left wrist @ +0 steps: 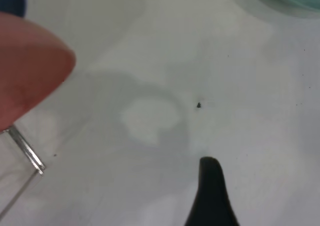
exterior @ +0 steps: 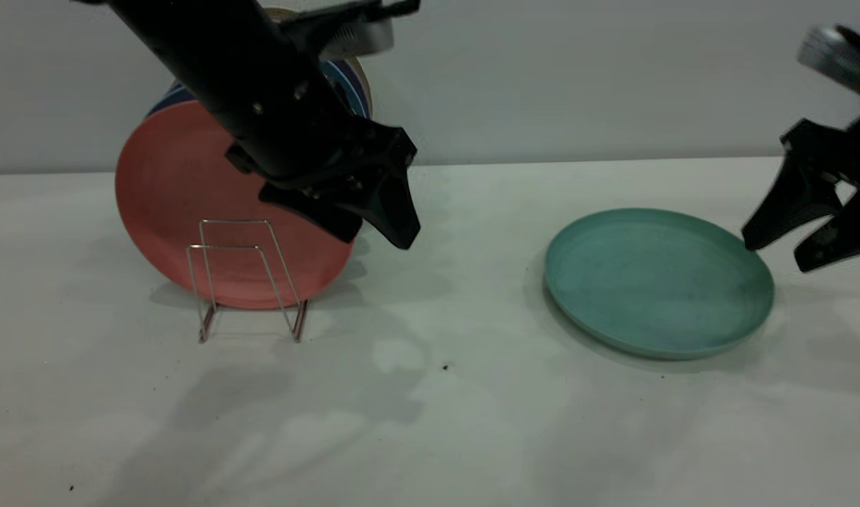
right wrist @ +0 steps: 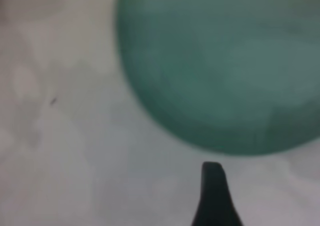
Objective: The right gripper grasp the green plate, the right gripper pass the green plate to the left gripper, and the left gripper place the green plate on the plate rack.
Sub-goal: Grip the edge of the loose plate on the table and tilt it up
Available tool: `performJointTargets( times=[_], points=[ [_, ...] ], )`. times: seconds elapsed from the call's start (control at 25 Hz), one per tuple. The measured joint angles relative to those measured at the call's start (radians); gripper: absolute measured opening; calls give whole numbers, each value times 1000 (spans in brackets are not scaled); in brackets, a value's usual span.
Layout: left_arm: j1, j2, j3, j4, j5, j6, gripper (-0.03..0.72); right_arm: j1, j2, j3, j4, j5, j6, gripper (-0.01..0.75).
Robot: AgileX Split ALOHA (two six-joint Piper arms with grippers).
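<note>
Table [exterior: 430, 422] is plain white, nothing between the two work zones. Left arm hangs in front of the salmon-pink plate [exterior: 169, 190], which stands upright against dark blue plates [exterior: 349, 84] behind it; left gripper [exterior: 377, 225] points down toward the table with its two fingers apart and nothing in them, just beside the rack. Green plate [exterior: 658, 282] lies flat, face up, on the table at the right, well apart from the rack. Right gripper [exterior: 789, 253] is at the plate's far right edge, fingers spread, one tip about at the rim, not closed on anything; whether it touches I can't tell. Plate rack [exterior: 246, 282] is low thin wire, front slots free. Handling guess: plate looks stiff, light, matte, so fair grip but lying flat there's little to get under. Best hold is the raised rim, one finger inside, one under the lip.
</note>
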Motion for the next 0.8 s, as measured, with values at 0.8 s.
performJointTargets(
  times=[0.8],
  points=[
    [0, 2, -4, -32, -59, 0, 576, -61, 370, -304, 108, 41, -54, 423]
  ],
)
